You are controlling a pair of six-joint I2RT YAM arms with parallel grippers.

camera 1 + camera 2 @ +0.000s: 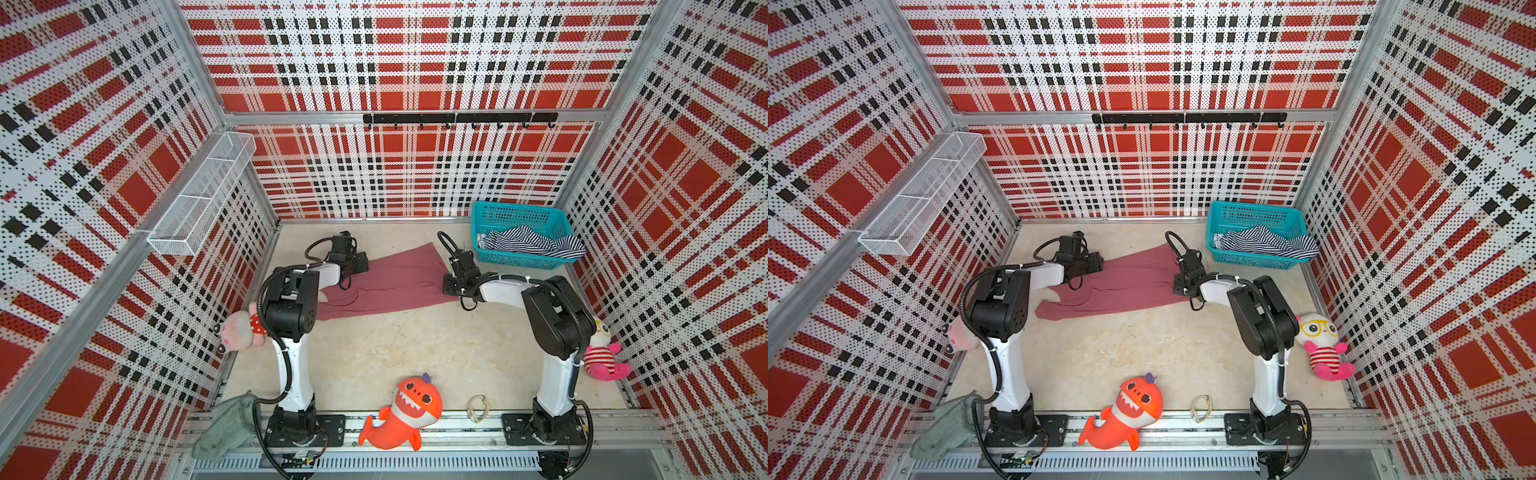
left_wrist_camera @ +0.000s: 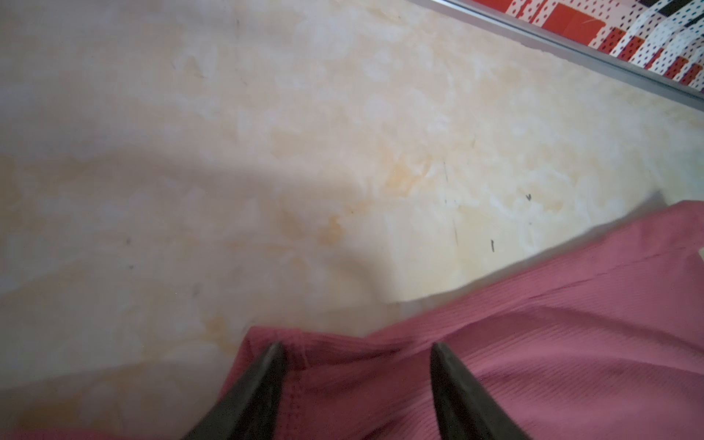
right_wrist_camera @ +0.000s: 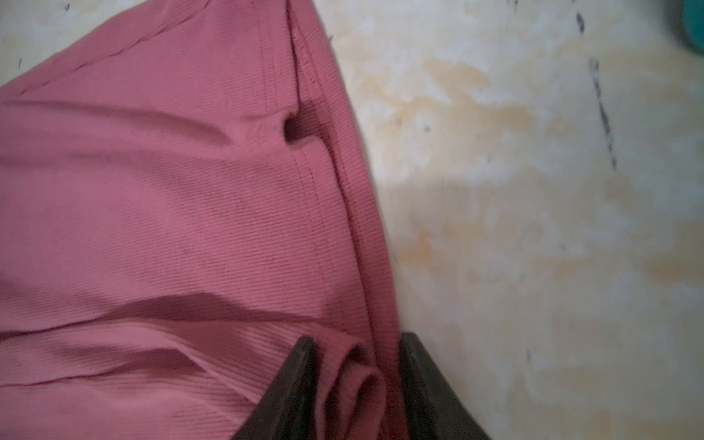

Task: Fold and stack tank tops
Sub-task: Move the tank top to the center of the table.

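Beige table [image 1: 374,353] bears maroon tank top [image 1: 395,282] and teal basket [image 1: 519,259].

The rose-maroon tank top [image 1: 395,282] lies spread flat and wrinkled on the table [image 1: 395,357], toward twelve o'clock. The navy-and-white striped tank top [image 1: 528,245] sits crumpled in the teal basket [image 1: 519,261] at two o'clock.

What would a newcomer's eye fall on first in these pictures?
The loud red plaid walls all around come first. Next come the rose tank top, spread on the far half of the table, and the orange shark toy at its near edge. In the far right corner, a teal basket holds the striped tank top.
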